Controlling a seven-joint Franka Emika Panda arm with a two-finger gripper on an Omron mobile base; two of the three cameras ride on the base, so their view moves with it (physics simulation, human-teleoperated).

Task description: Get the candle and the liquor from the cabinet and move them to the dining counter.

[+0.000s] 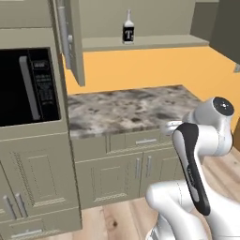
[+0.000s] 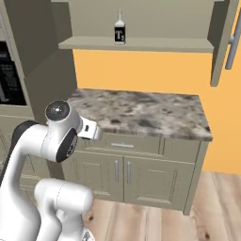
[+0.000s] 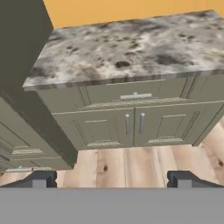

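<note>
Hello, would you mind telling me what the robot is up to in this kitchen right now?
It holds nothing at the moment. The gripper is open and points down at the lower cupboards and the marble worktop. Above the worktop the cabinet stands with its doors open, and the liquor is upright on its shelf, untouched. The arm is folded low in front of the worktop, well below the shelf, so the bottle has not yet been fetched.

You're looking at a home kitchen: a marble worktop (image 2: 141, 113) over panelled base cupboards (image 3: 131, 127), a built-in black microwave (image 1: 28, 86), an open wall cabinet (image 2: 141, 44) above, an orange wall (image 2: 141, 70) and wood floor (image 3: 131, 166)
</note>
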